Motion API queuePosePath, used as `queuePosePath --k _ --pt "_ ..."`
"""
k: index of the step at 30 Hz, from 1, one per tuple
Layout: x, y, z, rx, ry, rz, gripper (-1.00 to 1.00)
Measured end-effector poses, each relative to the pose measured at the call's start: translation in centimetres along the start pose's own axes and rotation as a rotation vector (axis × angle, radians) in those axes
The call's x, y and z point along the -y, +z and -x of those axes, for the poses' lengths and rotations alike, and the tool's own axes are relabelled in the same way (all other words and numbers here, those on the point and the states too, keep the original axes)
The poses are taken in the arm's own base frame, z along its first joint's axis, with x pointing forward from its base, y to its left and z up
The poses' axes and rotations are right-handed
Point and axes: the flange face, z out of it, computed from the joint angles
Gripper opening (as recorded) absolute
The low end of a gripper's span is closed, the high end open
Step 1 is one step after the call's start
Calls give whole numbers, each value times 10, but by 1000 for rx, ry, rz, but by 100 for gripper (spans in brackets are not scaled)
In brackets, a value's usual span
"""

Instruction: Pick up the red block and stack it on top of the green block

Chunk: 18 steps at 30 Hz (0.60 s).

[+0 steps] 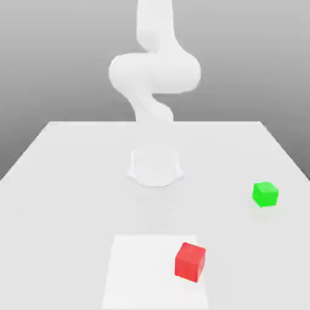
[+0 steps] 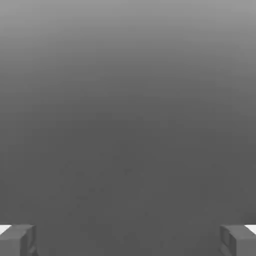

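Red block (image 1: 190,261) near the front of the white tabletop (image 1: 60,181), green block (image 1: 265,194) well apart toward the exterior view's right. White arm (image 1: 154,72) rising behind. Claw (image 2: 128,240) spread wide, 2 fingertips (image 2: 17,239) apart, apparently empty.

Exterior view: raised, facing the arm (image 1: 155,79) head-on across the table (image 1: 66,181), moderately distant, both blocks in frame. Hand view: close behind two fingertips (image 2: 17,240) in the lower corners, facing plain grey; no shared scene part identifiable
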Motion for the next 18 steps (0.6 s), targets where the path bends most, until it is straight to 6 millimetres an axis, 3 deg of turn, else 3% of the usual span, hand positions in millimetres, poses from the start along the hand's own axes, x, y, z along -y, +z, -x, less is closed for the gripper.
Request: queuePosePath --k 5,10,14,18 --pt "-11 118 30 194 -213 34 0" --pt "-32 218 85 367 -429 70 0" --pt "-59 283 140 495 -608 104 0" --pt "-94 331 197 616 -797 141 0"
